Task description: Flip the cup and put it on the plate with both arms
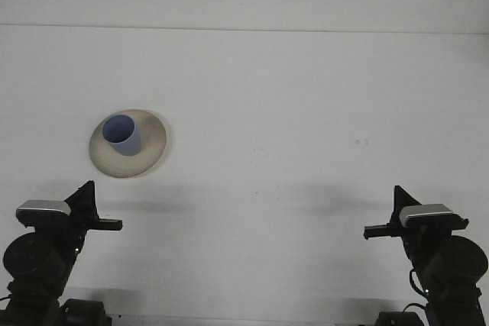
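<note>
Step in hand: as the blue cup (122,134) already stands mouth-up on the plate (153,146), we judge the flipping and placing done and the task at its close, with both arms parked low at the near edge.
Cup place: it sits on the plate's left half, at about ten o'clock from the middle of the table (306,97), well apart from both arms.
Left claw (85,196): at about seven o'clock, empty, its fingers drawn together into one dark point; we read it as closed.
Right claw (399,198): at about five o'clock, likewise empty and closed to a single point.
Next move: we judge nothing more is called for than holding the arms clear of the plate.
Cup make: a smooth, matte blue tumbler, round, tapering slightly to its base, likely plastic.
Plate make: a round, shallow, cream dish with a plain, dull face.
Table make: flat, white, unmarked save two faint specks at about three o'clock.
</note>
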Robot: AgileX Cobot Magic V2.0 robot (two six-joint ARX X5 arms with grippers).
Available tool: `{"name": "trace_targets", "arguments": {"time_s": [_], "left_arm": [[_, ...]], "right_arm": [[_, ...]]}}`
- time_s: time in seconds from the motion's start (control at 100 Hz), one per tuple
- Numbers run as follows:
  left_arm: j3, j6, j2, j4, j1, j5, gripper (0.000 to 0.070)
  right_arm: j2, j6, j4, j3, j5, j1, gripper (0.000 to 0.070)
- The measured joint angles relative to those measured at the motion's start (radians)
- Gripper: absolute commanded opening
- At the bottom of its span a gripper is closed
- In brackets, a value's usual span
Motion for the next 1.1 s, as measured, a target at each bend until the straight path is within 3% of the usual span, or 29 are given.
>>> {"name": "trace_targets", "arguments": {"time_s": [0.53,0.9,1.1], "left_arm": [[-0.002,0.0,0.0,0.036,0.0,-0.004,0.0011],[-0.312,0.007,-0.171,0.365,0.0,-0.005,0.0011],[-0.468,0.008,-0.292,0.423,0.017,-0.005,0.0011]], "right_arm": [[0.0,0.0,0.0,0.0,0.0,0.0,0.0],[0.0,0.0,0.0,0.0,0.0,0.0,0.0],[0.0,0.0,0.0,0.0,0.0,0.0,0.0]]}}
